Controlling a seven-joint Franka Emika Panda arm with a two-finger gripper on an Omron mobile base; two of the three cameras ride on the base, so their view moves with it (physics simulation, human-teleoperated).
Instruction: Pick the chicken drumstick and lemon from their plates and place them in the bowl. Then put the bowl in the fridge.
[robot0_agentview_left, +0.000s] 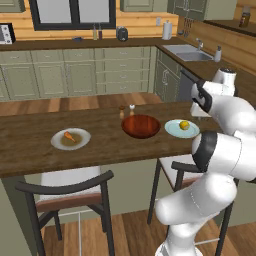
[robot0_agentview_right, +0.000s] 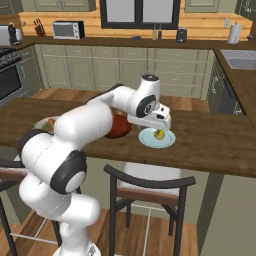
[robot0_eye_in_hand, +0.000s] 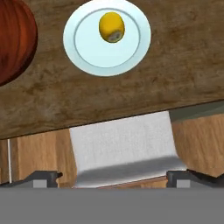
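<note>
Hand view: the gripper (robot0_eye_in_hand: 113, 178) stands wide and empty above the table's (robot0_eye_in_hand: 131, 94) near edge, over a chair seat (robot0_eye_in_hand: 124, 151). Past that edge the lemon (robot0_eye_in_hand: 111, 27) lies on its pale plate (robot0_eye_in_hand: 87, 57), apart from the bowl (robot0_agentview_left: 141, 126). Farther left the chicken drumstick (robot0_agentview_left: 70, 136) rests on the white-rimmed plate (robot0_agentview_left: 82, 142), bare wood around both.

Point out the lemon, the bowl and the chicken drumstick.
lemon (robot0_eye_in_hand: 111, 27), hand view, middle of the fruit.
bowl (robot0_agentview_left: 141, 125), left base view, inner floor.
chicken drumstick (robot0_agentview_left: 70, 136), left base view, middle of the meat.
</note>
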